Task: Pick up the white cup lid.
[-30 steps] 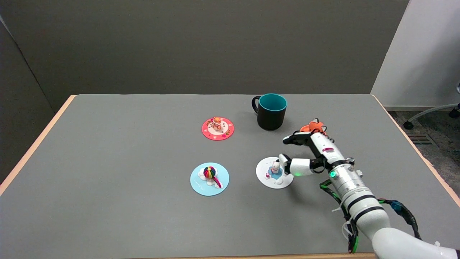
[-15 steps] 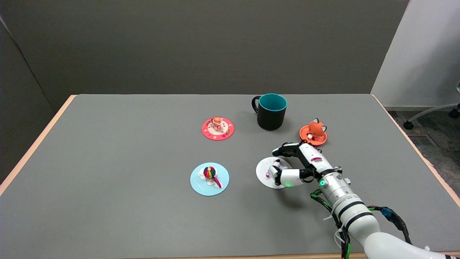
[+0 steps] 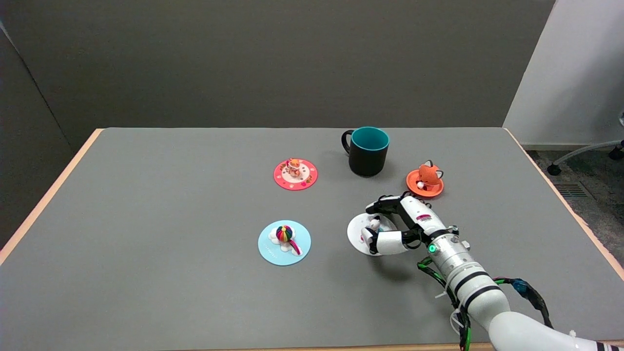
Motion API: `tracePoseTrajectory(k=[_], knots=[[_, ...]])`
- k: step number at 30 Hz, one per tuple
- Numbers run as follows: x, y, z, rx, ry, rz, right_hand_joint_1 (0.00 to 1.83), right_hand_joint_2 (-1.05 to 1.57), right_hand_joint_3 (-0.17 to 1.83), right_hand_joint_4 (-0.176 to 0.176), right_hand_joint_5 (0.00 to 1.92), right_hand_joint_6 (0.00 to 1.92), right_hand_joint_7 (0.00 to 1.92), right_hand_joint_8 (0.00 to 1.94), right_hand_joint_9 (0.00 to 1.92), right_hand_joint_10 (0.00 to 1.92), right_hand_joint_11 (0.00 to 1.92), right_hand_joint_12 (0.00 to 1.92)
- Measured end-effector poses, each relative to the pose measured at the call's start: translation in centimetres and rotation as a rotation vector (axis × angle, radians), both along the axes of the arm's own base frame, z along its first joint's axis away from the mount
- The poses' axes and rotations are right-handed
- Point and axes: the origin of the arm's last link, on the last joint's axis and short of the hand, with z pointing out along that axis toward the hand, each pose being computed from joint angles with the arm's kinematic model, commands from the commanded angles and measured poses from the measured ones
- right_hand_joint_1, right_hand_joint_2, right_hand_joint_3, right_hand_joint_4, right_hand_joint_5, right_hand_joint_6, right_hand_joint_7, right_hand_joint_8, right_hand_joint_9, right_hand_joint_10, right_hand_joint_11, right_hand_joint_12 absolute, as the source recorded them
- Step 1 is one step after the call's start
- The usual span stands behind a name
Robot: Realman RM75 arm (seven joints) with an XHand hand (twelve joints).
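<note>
The white cup lid point(image 3: 360, 232) lies flat on the grey table point(image 3: 170, 219), right of centre and toward the near edge, with a small figure standing on its top. The right hand point(image 3: 397, 225) is positioned over the lid's right portion, fingers spread apart around the figure, one set above it and one curved below; whether any finger touches the lid cannot be told, and nothing is gripped. The blue lid point(image 3: 284, 243) lies to the left, the pink lid point(image 3: 295, 174) farther back, the black mug point(image 3: 366, 151) with a teal interior behind, and the orange lid point(image 3: 425, 182) just beyond the hand.
</note>
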Motion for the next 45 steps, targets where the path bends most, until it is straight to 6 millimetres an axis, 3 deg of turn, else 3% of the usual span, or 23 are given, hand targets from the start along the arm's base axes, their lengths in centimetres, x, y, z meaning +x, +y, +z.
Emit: tracePoseTrajectory(k=[9,16,19,21,25,45], knots=[[-0.12,-0.26,-0.1,0.018,0.03,-0.007,1.0,0.51,0.98,-0.047,0.74,0.27,0.69,0.21,0.59,0.18,0.39,0.25],[0.05,-0.44,-0.15,0.027,0.046,-0.001,1.02,0.62,0.95,-0.018,0.77,0.4,0.7,0.29,0.65,0.17,0.41,0.25],[0.16,-0.51,-0.18,0.031,0.054,0.003,1.06,0.74,0.87,0.004,0.66,0.6,0.6,0.49,0.66,0.32,0.47,0.19],[0.18,-0.53,-0.21,0.034,0.057,0.002,1.11,0.83,0.72,0.038,0.55,0.82,0.51,0.63,0.63,0.41,0.48,0.2],[0.3,-0.59,-0.21,0.037,0.066,0.006,1.11,0.91,0.69,0.054,0.35,1.09,0.33,0.89,0.56,0.57,0.49,0.21],[0.7,-0.73,-0.3,0.046,0.082,0.017,1.09,0.93,0.69,0.06,0.37,1.14,0.35,0.94,0.54,0.64,0.49,0.22]])
